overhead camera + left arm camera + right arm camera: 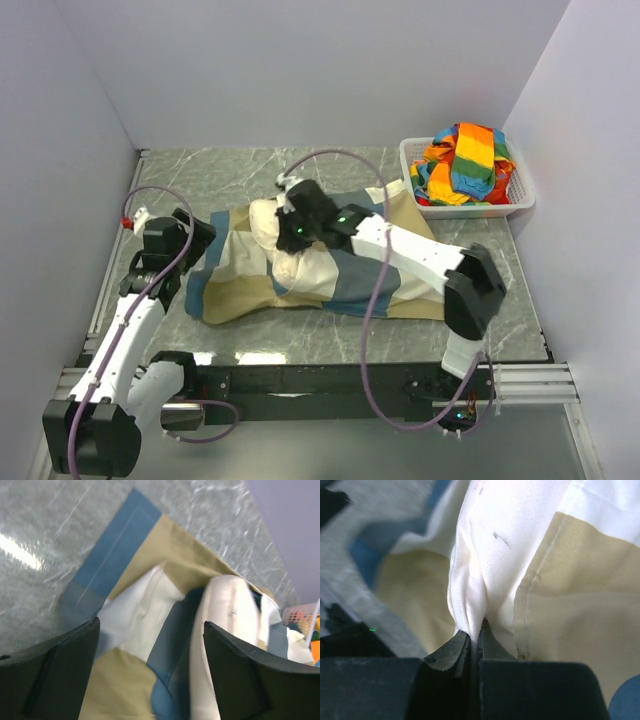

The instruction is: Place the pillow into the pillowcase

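The pillowcase [240, 285], in blue, tan and off-white blocks, lies crumpled across the middle of the table. The cream-white pillow [262, 222] bulges out of its upper left part. In the left wrist view the pillow [225, 610] stands as a plump cream fold with the pillowcase [135, 570] around it. My right gripper [288, 245] is shut on a pinch of the cream pillow fabric [475, 580], beside a tan panel of the pillowcase [570, 590]. My left gripper [200, 240] hovers open and empty [150, 670] over the pillowcase's left end.
A white basket [420, 200] holding rainbow-striped cloth [465, 160] stands at the back right. White walls close in the left, back and right sides. Marble tabletop [230, 170] shows behind the pillowcase. Cables loop over both arms.
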{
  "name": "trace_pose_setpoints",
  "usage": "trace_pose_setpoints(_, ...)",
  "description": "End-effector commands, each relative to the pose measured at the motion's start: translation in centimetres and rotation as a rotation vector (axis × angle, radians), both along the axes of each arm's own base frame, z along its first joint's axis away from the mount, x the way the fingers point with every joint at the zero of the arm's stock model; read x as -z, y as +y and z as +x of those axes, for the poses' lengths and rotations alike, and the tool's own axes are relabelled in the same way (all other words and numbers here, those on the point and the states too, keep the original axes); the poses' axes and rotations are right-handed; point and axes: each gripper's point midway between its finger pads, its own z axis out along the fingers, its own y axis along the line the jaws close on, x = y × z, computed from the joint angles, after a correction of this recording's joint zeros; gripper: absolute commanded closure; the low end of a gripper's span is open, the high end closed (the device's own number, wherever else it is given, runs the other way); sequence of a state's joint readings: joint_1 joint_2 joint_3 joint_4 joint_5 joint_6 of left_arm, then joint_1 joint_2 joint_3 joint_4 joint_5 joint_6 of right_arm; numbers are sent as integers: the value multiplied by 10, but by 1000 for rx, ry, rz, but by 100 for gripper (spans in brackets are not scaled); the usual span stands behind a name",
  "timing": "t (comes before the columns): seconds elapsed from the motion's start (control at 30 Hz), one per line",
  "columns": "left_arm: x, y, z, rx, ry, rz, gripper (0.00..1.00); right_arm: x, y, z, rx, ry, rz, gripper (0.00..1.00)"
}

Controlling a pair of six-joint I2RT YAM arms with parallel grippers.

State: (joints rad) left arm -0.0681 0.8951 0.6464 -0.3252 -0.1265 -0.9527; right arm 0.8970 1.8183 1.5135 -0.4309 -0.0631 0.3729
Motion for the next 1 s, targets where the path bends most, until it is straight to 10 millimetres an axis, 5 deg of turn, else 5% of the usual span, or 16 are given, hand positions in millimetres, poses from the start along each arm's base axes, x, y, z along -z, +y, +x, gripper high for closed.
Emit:
trace_pose_setpoints(0.0,-37,5,6,-9,-84,58,19,-79,4,7,27,-29,303,100)
trace_pose_setpoints(0.23,-66,-7,3,29,-129,37,25,-87,-11,7,102,-23,412,100)
trace_pose_setpoints(0.4,-12,-42,-4,134,-29,-36,38,-79,-15,7,157,-5,462,100)
trace_pose_setpoints(0.7,51,-117,-12,322,66,-33,55,-48,-33,2,282,18,550,100)
trace_pose_setpoints(0.97,86,-162,-26,418,121,-7,49,-30,-48,-2,374,19,597,100)
